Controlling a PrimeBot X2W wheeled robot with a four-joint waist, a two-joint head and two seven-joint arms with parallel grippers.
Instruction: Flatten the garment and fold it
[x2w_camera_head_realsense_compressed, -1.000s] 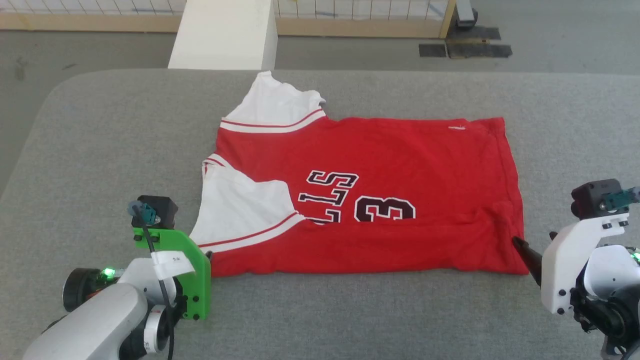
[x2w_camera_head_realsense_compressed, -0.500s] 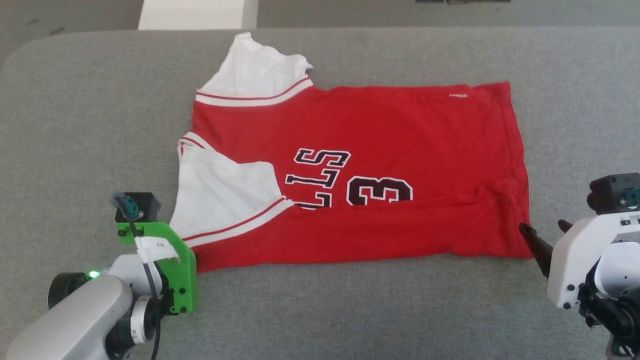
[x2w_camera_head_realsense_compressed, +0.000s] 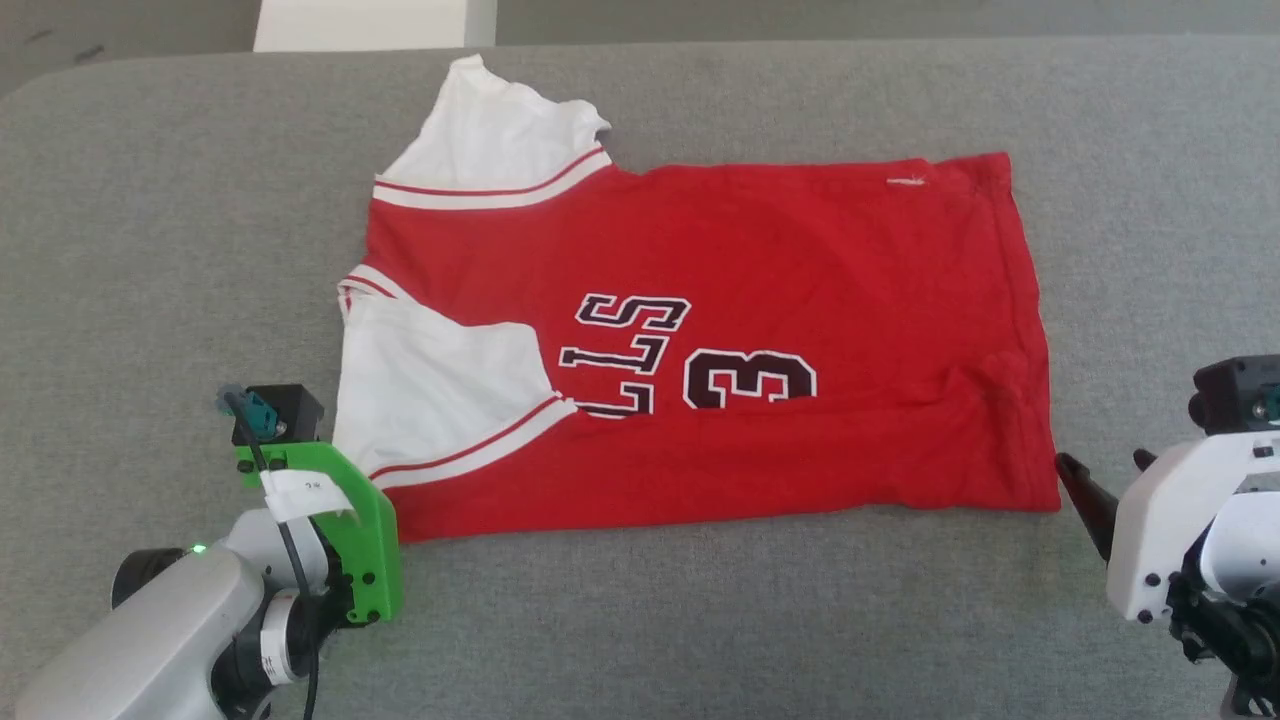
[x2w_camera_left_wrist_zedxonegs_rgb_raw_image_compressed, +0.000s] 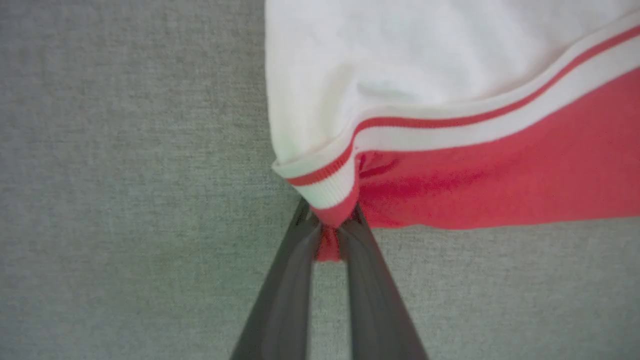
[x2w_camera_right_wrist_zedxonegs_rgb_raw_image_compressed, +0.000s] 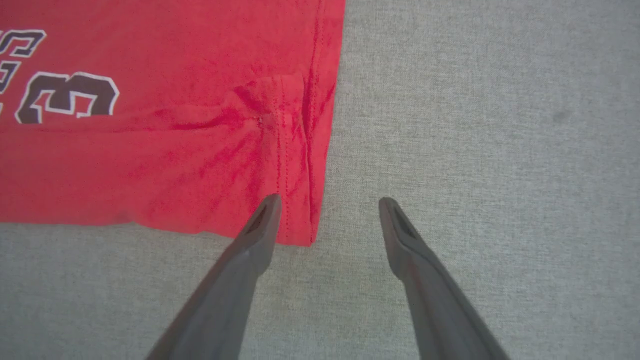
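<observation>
Grey tabletop (x2w_camera_head_realsense_compressed: 150, 200) under rumpled red-and-white jersey (x2w_camera_head_realsense_compressed: 780, 240)

1. Garment (x2w_camera_head_realsense_compressed: 760, 250): soft matt knit cloth, faintly fuzzy; puckered along the stitched hem just ahead of the right gripper (x2w_camera_right_wrist_zedxonegs_rgb_raw_image_compressed: 327, 202).
2. Sleeve trim (x2w_camera_left_wrist_zedxonegs_rgb_raw_image_compressed: 325, 185), at the tips of the left gripper (x2w_camera_left_wrist_zedxonegs_rgb_raw_image_compressed: 332, 220): ribbed knit, coarser than the smooth white sleeve cloth beyond it.
3. Lettering (x2w_camera_head_realsense_compressed: 750, 378): flat, matt print.
4. Table cover (x2w_camera_head_realsense_compressed: 700, 620), under both grippers: grey felt-like cloth, matt, finely rough.
5. Fingers (x2w_camera_right_wrist_zedxonegs_rgb_raw_image_compressed: 240, 270): dark, smooth, dull sheen.
6. Bracket (x2w_camera_head_realsense_compressed: 375, 540) behind the left gripper: green plastic, matt. Housing (x2w_camera_head_realsense_compressed: 1165, 520) behind the right gripper: white plastic, smooth.
</observation>
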